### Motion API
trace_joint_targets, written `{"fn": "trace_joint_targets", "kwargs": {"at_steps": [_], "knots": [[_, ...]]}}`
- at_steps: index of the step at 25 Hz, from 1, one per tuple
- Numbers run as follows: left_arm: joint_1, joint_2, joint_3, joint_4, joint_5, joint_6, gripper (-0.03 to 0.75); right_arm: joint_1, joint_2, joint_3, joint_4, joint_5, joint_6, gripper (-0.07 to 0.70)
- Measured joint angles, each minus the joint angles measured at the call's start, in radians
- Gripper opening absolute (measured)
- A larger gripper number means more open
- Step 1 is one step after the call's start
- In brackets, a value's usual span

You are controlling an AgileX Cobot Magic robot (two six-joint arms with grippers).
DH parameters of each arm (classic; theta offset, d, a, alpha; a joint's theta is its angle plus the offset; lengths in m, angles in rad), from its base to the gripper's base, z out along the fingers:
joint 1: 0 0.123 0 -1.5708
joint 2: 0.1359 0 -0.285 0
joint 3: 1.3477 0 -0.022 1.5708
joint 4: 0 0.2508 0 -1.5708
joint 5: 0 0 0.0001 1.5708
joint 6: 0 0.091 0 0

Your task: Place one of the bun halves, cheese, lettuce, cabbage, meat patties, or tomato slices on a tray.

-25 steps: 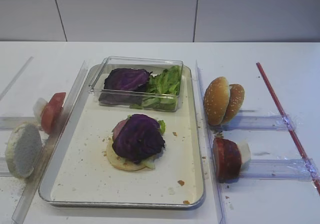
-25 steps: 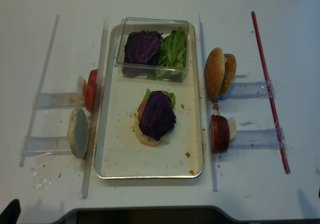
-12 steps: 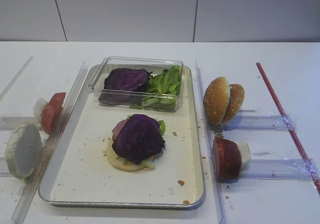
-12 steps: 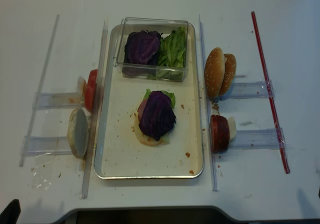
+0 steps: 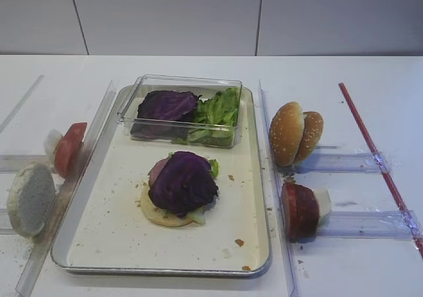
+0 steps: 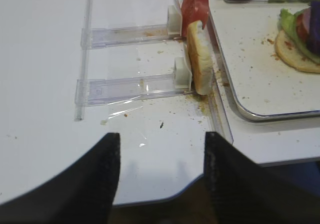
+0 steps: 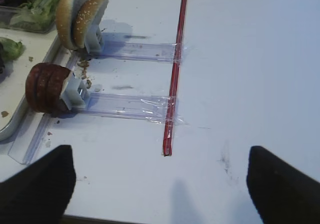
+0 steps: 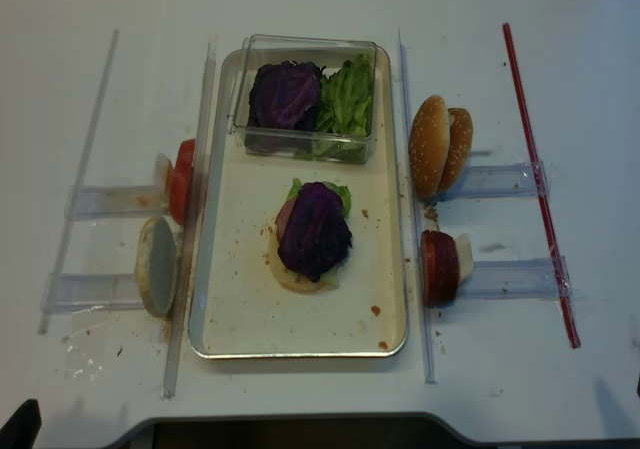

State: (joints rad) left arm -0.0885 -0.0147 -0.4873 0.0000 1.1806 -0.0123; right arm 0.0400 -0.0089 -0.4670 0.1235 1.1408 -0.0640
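Note:
On the cream tray [image 5: 112, 231] sits a stack: a pale bun half [image 5: 165, 215], a little lettuce [image 5: 213, 167] and a purple cabbage leaf [image 5: 183, 181] on top. Left of the tray a tomato slice [image 5: 69, 148] and a floury bun half [image 5: 30, 198] stand on edge in clear holders. To the right stand two sesame bun halves [image 5: 294, 133] and dark meat patties [image 5: 301, 210]. My left gripper [image 6: 161, 134] is open and empty over the table's front edge, short of the floury bun half [image 6: 200, 59]. My right gripper [image 7: 160, 151] is open and empty over bare table, right of the patties [image 7: 45, 87].
A clear plastic box [image 5: 182, 112] holding cabbage and lettuce stands at the tray's far end. Clear plastic rails [image 5: 274, 178] run along both sides of the tray. A red strip [image 5: 377, 158] lies taped on the table at the far right. Crumbs dot the tray.

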Motion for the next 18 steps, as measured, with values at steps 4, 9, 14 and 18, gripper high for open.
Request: {"fn": "trace_joint_targets", "kwargs": {"at_steps": [4, 9, 14, 18], "knots": [[0.0, 0.0, 0.0, 0.0, 0.0, 0.0, 0.361, 0.0, 0.0, 0.0, 0.0, 0.0, 0.0, 0.693], [0.0, 0.0, 0.0, 0.0, 0.0, 0.0, 0.361, 0.0, 0.0, 0.0, 0.0, 0.0, 0.0, 0.693], [0.0, 0.0, 0.0, 0.0, 0.0, 0.0, 0.361, 0.0, 0.0, 0.0, 0.0, 0.0, 0.0, 0.693], [0.0, 0.0, 0.0, 0.0, 0.0, 0.0, 0.361, 0.0, 0.0, 0.0, 0.0, 0.0, 0.0, 0.693]]}}
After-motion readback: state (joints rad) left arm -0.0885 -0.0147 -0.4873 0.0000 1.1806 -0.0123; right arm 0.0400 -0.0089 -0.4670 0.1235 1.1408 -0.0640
